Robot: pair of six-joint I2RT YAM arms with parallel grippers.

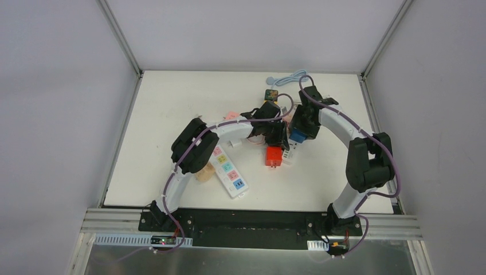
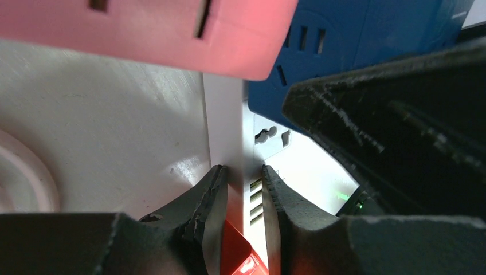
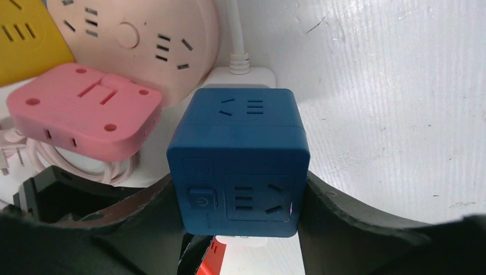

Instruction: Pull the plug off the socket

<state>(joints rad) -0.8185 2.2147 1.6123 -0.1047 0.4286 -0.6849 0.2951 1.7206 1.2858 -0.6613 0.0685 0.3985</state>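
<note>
Where the left end effector [image 2: 242,175] reaches into the cluster of sockets, its 2 fingers [image 2: 209,197] are closed in on a narrow white power strip, one pad on each side of it. A red cube [image 2: 238,260] glows just below the fingertips. Above them hangs the underside of a pink adapter [image 2: 143,31], and to the right sits the blue cube socket [image 2: 355,40], touching the white strip's far side.

The right end effector [image 3: 243,200] clamps that blue cube socket [image 3: 240,132] between its 2 dark fingers [image 3: 344,223], 1 against each side face, with the cube's switch and a socket face turned toward the wrist camera. White plastic shows against the cube's far and near edges, and a white cord [image 3: 235,28] runs away from the far one; whether this is the same piece the left fingers hold cannot be told. Left of the cube lie the pink adapter, a round peach socket [image 3: 143,40] and a yellow socket [image 3: 23,34].

From above, both end effectors meet near the middle of the white counter [image 1: 172,114], nearly touching. Nearer the arm bases, a white power strip [image 1: 229,172] with coloured outlets lies at an angle beside a tan block [image 1: 202,175]. A pale blue cable [image 1: 286,79] curls at the far edge.
</note>
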